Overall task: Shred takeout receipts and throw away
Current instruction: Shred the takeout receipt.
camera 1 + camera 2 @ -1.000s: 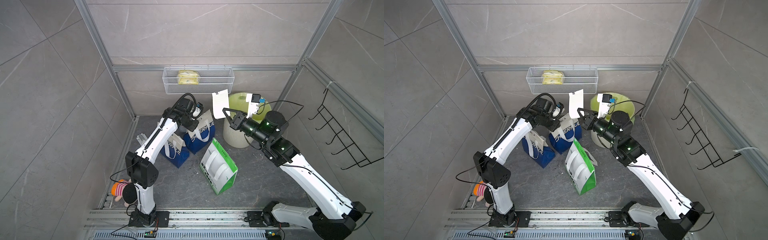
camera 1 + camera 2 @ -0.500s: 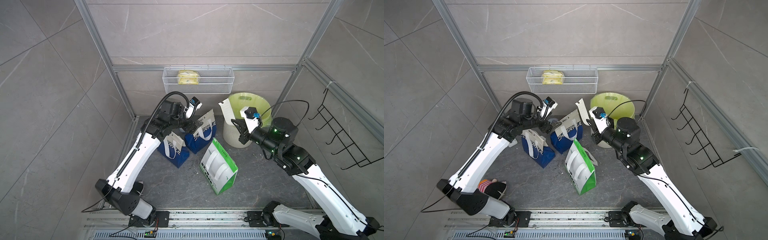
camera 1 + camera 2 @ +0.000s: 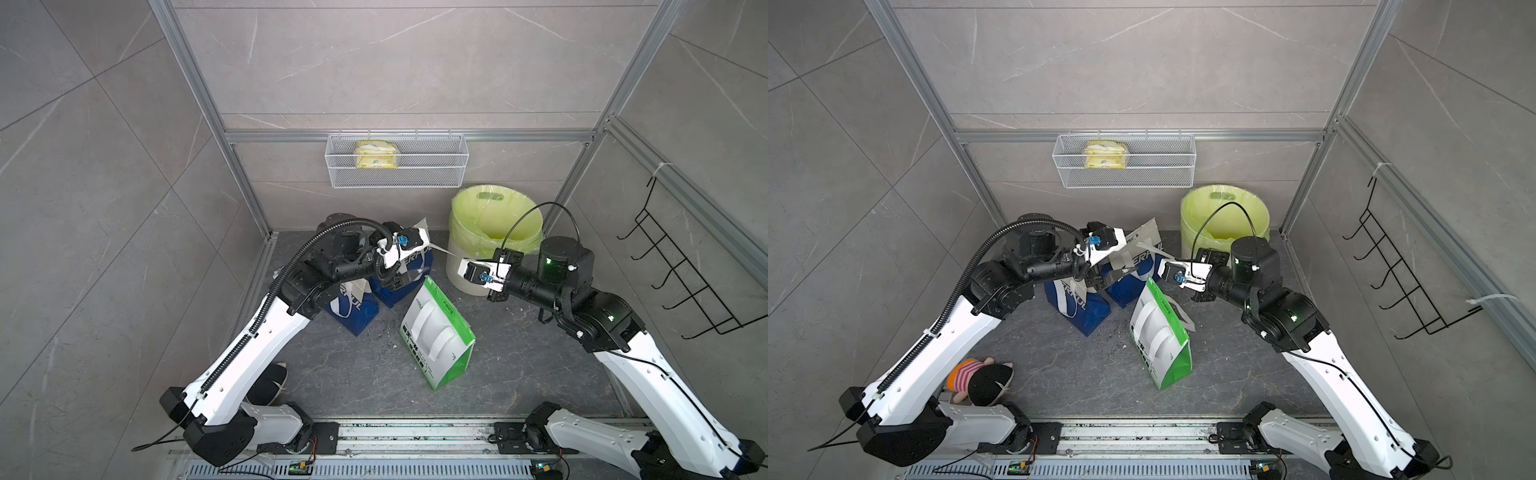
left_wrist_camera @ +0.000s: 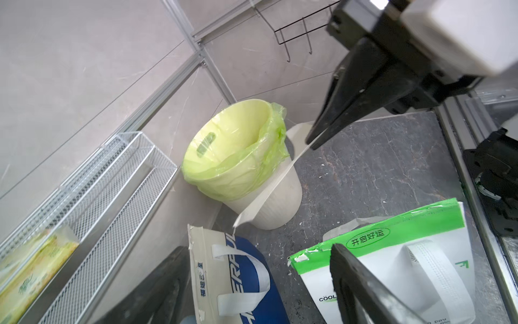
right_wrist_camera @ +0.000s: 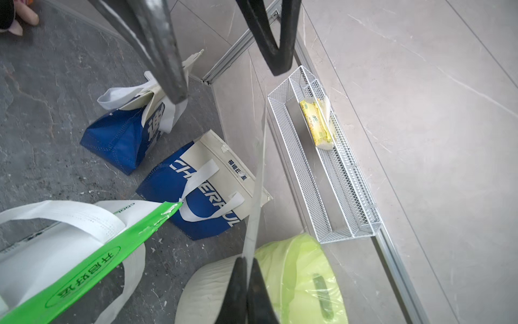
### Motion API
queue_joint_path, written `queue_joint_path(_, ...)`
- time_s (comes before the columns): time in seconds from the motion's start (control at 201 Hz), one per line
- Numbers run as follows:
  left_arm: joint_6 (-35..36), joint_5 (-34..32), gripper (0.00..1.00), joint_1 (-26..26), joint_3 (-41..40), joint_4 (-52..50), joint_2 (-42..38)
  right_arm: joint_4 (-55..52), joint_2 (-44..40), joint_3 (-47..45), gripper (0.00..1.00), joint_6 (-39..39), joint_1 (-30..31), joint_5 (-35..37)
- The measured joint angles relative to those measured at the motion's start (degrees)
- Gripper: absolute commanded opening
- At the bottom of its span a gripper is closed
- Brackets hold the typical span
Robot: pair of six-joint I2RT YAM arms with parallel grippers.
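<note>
So the receipt (image 4: pixel 277 179) is up in the air, pinched at one end by the right gripper (image 4: pixel 314 143), whose jaws are clamped tight on it. It's turned edge-on to the cameras, so it just reads as a thin white sliver. The long axis runs roughly left-right across the scene. From the pinch it points left and a bit far, with the free end aimed at the left gripper (image 5: pixel 228 81). It hangs by the left side of the lined bin (image 3: pixel 498 195), above the far blue-and-white bag (image 3: pixel 1133 291). The green-and-white bag (image 3: pixel 432 336) sits nearer on the floor.

The left gripper's jaws are spread wide with nothing in them. In the right wrist view the free end sits between its fingers (image 5: pixel 168 56), not touching either one as far as I can tell.

Pose-wise, both arms come up from the near rail with elbows bent and forearms turned inward. The two wrists face each other over the bags at about the same height.
</note>
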Motion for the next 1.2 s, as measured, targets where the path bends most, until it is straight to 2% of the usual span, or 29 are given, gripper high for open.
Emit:
queue_joint_path(0.184, 2.12, 0.04, 0.81, -2.40, 2.84, -0.33, 1.55, -0.33, 1.05, 1.40, 0.00, -3.93, 0.94, -1.77)
queue_joint_path(0.244, 2.40, 0.04, 0.75, -2.84, 4.09, -0.46, 2.47, -0.59, 1.38, 1.44, 0.00, -4.68, 1.49, -2.12)
queue_joint_path(0.334, 2.75, 0.00, 0.60, -3.52, 5.88, -0.83, 4.28, -0.55, 1.95, 1.49, 0.00, -5.70, 2.25, -2.43)
queue_joint_path(0.523, 2.75, 0.04, 0.57, -3.93, 6.45, -1.60, 6.25, -0.09, 2.19, 1.49, 0.00, -6.82, 3.50, -2.84)
queue_joint_path(0.667, 2.51, 0.00, 0.49, -3.93, 6.97, -3.28, 6.64, 0.94, 2.08, 1.46, 0.00, -7.80, 3.80, -2.80)
queue_joint_path(0.752, 2.32, -0.02, 0.37, -3.93, 8.33, -4.44, 6.99, 1.66, 1.84, 1.42, 0.00, -8.02, 3.91, -2.80)
queue_joint_path(0.836, 2.10, 0.00, 0.31, -3.93, 9.33, -5.07, 7.17, 2.40, 1.51, 1.33, 0.00, -8.31, 4.20, -2.80)
queue_joint_path(0.906, 1.92, 0.04, 0.30, -3.93, 9.68, -5.57, 7.17, 2.75, 1.22, 1.31, 0.00, -8.63, 4.39, -2.78)
queue_joint_path(1.001, 1.62, 0.22, 0.21, -3.93, 9.75, -5.84, 7.17, 3.10, 0.83, 1.01, 0.00, -9.09, 4.44, -2.25)
queue_joint_path(1.205, 0.96, 1.14, 0.16, -3.93, 9.75, -5.99, 7.17, 3.43, 0.50, 0.24, 0.00, -9.38, 4.48, -1.33)
